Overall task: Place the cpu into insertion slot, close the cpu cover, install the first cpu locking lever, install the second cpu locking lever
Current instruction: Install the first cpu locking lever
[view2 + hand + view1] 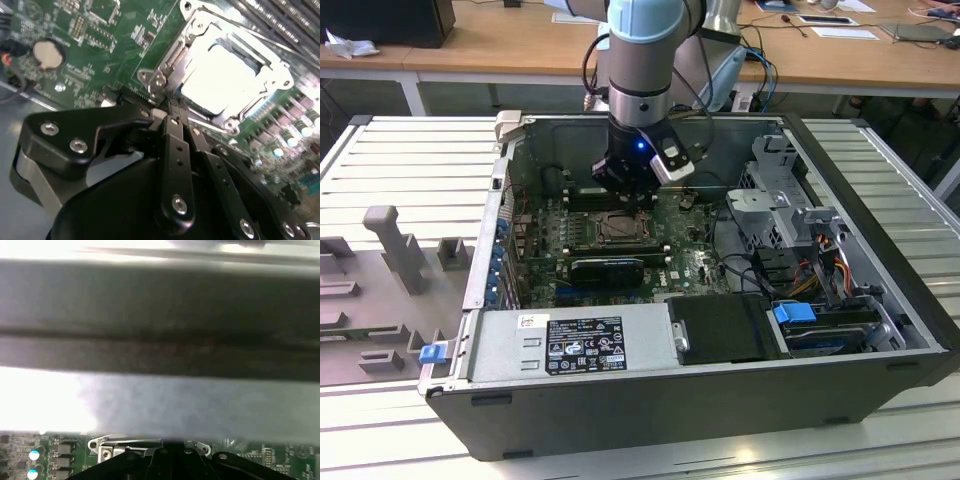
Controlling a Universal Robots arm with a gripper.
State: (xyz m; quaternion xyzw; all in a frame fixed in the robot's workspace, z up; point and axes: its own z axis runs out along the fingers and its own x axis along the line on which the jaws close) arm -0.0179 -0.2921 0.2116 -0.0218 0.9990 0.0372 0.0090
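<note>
An open computer case (880, 330) lies on the table with its green circuit board facing up. The insertion slot (617, 228) sits mid-board. In the second wrist view the cpu cover (227, 27) lies flat over it, and the pale face of the cpu (225, 82) shows through the cut-out. My gripper (632, 200) hangs over the socket's far edge. Its black fingers (175, 145) are pressed together, and the gripper's tip (172, 117) stands at the socket's rim beside a silvery corner bracket (156, 80). Whether the tip touches a locking lever I cannot tell. The first wrist view catches the gripper (172, 446) and the socket's edge (107, 452).
A power supply box (575, 345) fills the case's near side. A drive cage (780, 200) and loose cables (820, 260) stand at the exterior view's right. A coin battery (47, 54) and memory slots (285, 22) flank the socket. The case wall (160, 315) rises close behind.
</note>
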